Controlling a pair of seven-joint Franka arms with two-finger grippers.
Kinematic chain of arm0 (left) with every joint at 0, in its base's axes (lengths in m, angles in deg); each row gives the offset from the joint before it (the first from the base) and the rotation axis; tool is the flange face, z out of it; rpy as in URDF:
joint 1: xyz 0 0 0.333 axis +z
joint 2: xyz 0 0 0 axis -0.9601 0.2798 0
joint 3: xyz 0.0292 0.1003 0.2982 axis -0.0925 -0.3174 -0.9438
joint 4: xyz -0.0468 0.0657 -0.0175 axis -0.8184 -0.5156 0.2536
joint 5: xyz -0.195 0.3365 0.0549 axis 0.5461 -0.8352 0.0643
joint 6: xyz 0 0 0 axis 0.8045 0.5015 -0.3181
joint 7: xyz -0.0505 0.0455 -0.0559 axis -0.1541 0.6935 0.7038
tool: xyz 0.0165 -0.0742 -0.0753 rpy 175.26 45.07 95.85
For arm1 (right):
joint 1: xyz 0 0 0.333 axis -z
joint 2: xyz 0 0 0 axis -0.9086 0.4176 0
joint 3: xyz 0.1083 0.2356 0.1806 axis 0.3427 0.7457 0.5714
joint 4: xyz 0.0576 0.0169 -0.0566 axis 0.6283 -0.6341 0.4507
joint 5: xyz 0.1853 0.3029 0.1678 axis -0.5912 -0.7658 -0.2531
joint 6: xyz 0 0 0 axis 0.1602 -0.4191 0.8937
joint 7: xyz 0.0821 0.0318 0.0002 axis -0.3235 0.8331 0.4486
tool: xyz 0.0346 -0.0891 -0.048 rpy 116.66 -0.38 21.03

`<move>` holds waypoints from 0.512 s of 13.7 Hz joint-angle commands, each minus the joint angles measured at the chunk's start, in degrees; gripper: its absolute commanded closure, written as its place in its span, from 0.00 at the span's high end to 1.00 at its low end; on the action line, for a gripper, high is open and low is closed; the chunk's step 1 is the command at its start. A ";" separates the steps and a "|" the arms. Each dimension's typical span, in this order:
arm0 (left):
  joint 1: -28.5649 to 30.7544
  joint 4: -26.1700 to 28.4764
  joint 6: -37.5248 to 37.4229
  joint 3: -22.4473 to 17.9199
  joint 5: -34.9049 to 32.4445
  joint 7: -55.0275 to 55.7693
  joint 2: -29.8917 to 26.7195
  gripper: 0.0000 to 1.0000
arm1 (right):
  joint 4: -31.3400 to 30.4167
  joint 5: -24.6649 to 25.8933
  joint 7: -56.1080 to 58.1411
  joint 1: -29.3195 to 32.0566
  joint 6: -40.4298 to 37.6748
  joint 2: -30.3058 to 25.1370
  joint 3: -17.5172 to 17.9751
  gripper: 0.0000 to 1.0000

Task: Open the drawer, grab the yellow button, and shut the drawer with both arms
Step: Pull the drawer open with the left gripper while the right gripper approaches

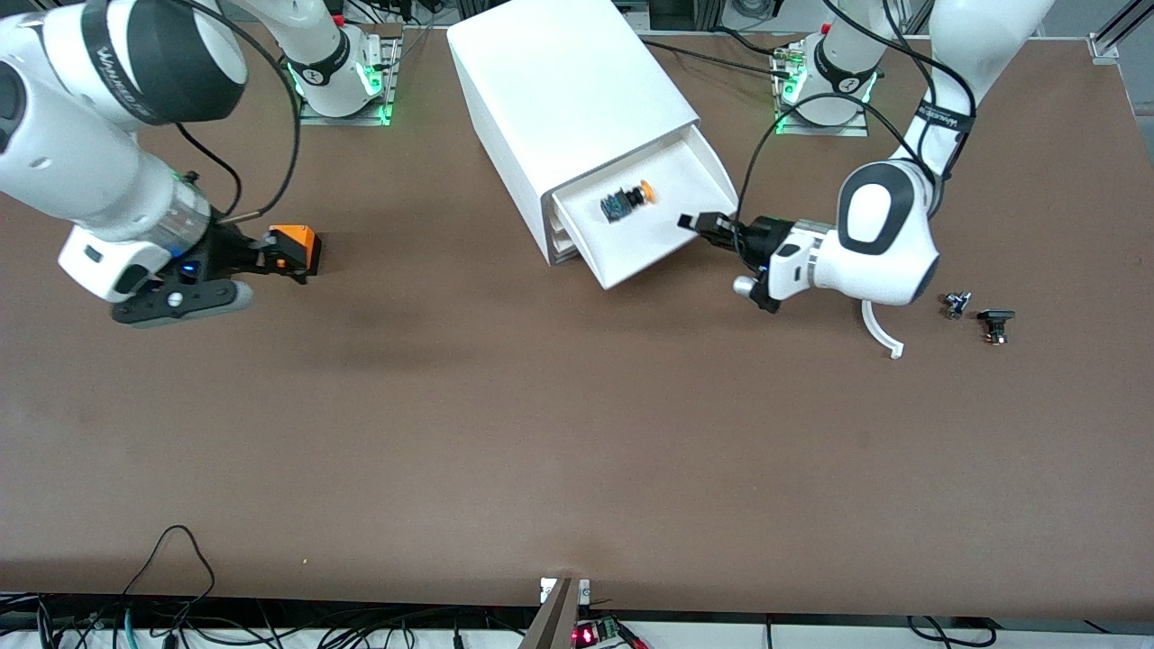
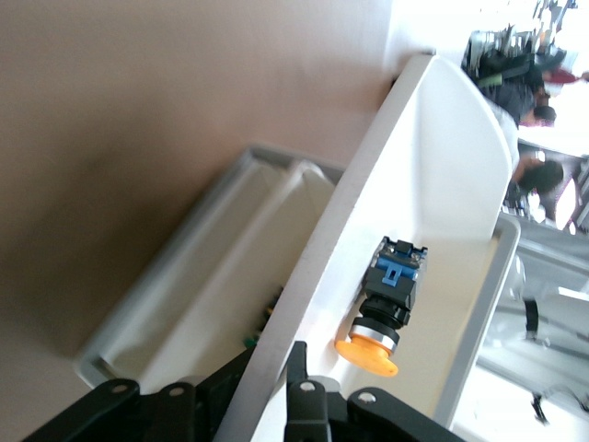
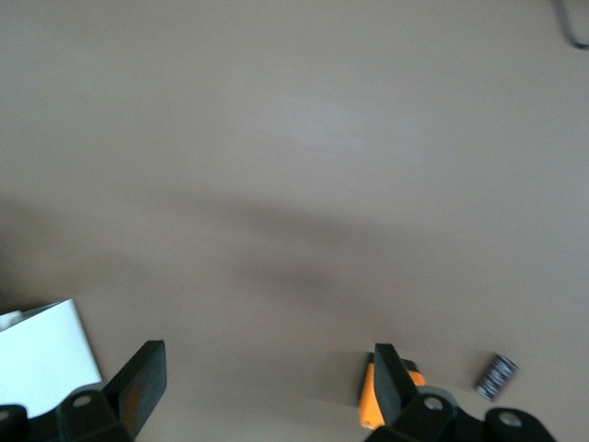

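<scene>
The white cabinet [image 1: 559, 81] has its top drawer [image 1: 672, 176] pulled out. The button [image 1: 626, 201], with an orange cap and a dark body, lies on its side inside the drawer. In the left wrist view the button [image 2: 388, 306] lies just inside the drawer's grey front rim [image 2: 368, 216]. My left gripper [image 1: 712, 225] is shut on that rim, one finger on each side [image 2: 271, 366]. My right gripper [image 1: 284, 257] is open and empty toward the right arm's end of the table. The orange cube [image 1: 297, 248] sits on the table below, partly hidden behind one of its fingers [image 3: 385, 378].
The two lower drawers [image 2: 202, 304] stick out a little under the top one. Two small black parts [image 1: 957, 304] [image 1: 995, 323] and a white curved piece [image 1: 881, 335] lie toward the left arm's end. A small dark part [image 3: 497, 376] lies by the cube.
</scene>
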 commanded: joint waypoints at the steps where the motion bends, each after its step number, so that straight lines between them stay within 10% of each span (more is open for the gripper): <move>1: 0.13 0.80 7.53 -1.45 -0.90 2.15 -0.16 0.01 | 6.33 -5.81 5.80 -1.93 -0.67 4.72 -0.38 1.00; 2: 0.40 0.80 7.44 -1.45 -0.73 2.07 -0.34 0.99 | 7.74 -8.62 9.21 -2.89 -0.67 6.03 -0.29 1.00; 7: 0.58 -1.92 7.88 -1.45 -1.60 1.98 -2.01 1.00 | 17.58 -11.64 21.62 -7.20 -0.41 13.24 3.65 1.00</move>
